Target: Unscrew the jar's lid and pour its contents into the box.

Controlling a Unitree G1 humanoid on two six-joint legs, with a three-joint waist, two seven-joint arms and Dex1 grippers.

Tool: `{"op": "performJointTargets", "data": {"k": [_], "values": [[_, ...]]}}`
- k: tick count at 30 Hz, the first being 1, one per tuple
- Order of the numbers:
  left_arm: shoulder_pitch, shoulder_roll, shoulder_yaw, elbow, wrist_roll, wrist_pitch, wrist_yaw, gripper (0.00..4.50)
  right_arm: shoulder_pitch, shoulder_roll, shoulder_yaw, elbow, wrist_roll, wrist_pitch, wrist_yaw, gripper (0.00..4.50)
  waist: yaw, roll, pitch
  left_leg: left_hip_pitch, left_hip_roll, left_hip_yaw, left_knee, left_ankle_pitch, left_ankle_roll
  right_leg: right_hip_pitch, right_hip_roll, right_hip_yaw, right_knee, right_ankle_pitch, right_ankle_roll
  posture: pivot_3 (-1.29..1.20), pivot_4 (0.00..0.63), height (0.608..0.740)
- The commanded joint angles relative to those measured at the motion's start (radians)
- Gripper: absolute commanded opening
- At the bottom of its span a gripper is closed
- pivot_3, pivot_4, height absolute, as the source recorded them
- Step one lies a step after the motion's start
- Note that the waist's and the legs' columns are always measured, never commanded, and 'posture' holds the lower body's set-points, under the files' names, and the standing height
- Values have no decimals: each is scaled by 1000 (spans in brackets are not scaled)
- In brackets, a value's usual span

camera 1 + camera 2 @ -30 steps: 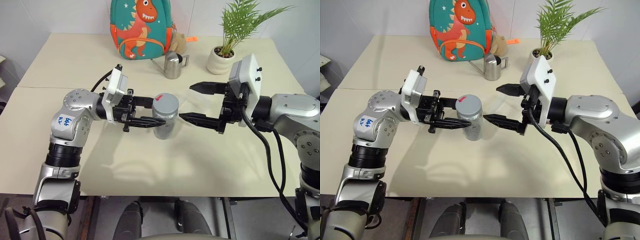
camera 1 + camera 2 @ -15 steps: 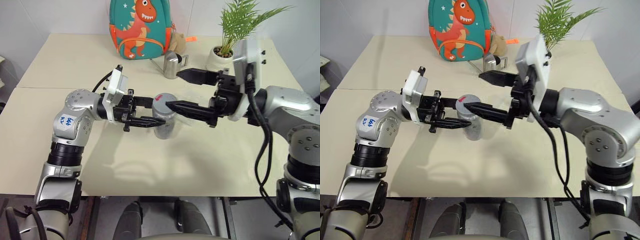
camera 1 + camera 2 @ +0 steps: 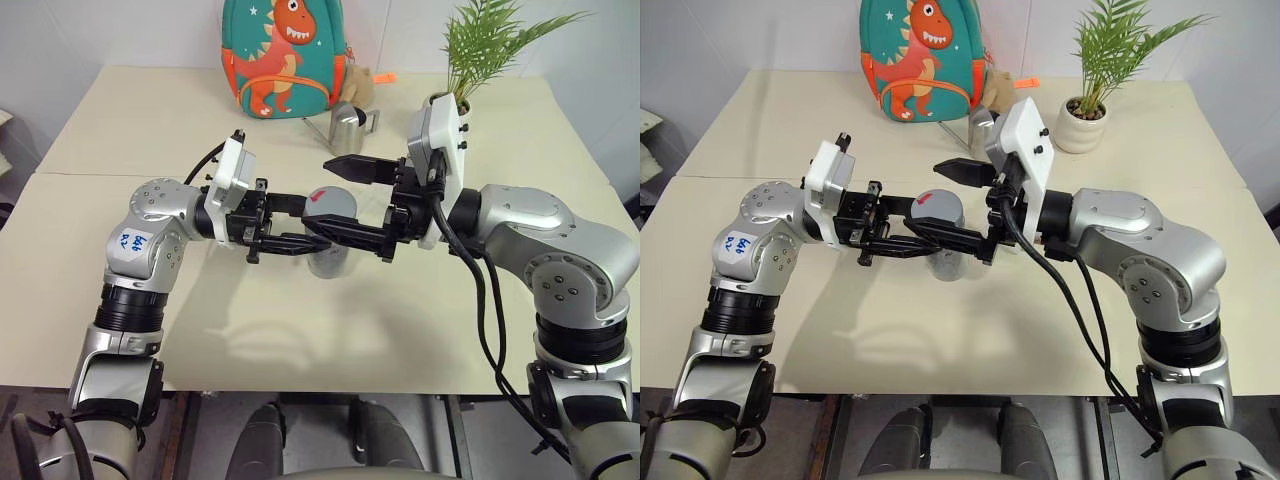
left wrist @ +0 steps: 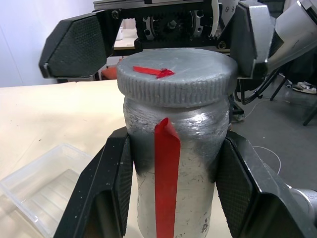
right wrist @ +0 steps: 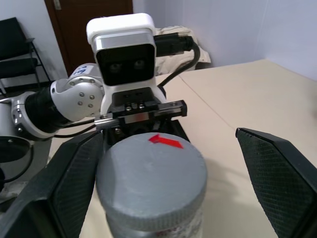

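Both grippers meet at the jar (image 3: 327, 235), which I hold upright above the table (image 3: 120, 120). My left gripper (image 3: 300, 222) is clamped on its body; my right gripper (image 3: 330, 200) spreads wide, fingers either side of the lid (image 4: 174, 74), not touching. Box (image 4: 37, 186) lies beside.

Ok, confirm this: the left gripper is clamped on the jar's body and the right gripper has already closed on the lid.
Not quite. The left gripper is clamped on the jar, but the right gripper has not closed: its fingers stand wide apart on either side of the lid, as the right wrist view shows.
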Motion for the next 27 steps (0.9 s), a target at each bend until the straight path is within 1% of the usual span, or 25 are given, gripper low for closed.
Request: {"op": "performJointTargets", "data": {"k": [1,7,27], "values": [[-16,1,7,-33,0,-15,5,1973,-17,8,-8,-20,-11,-25,6,4487,-1,0,0,0,0,0,0,0,0,0,0,0,0,0,0,0,150,740],[-15,0,6,-36,-2,-15,8,1973,-15,1,-9,-19,-30,-17,2,4487,-1,0,0,0,0,0,0,0,0,0,0,0,0,0,0,0,150,740],[-15,-1,6,-37,1,-15,10,1973,-5,-116,-70,-29,-29,3,33,4487,0,0,0,0,0,0,0,0,0,0,0,0,0,0,0,0,150,740]]}}
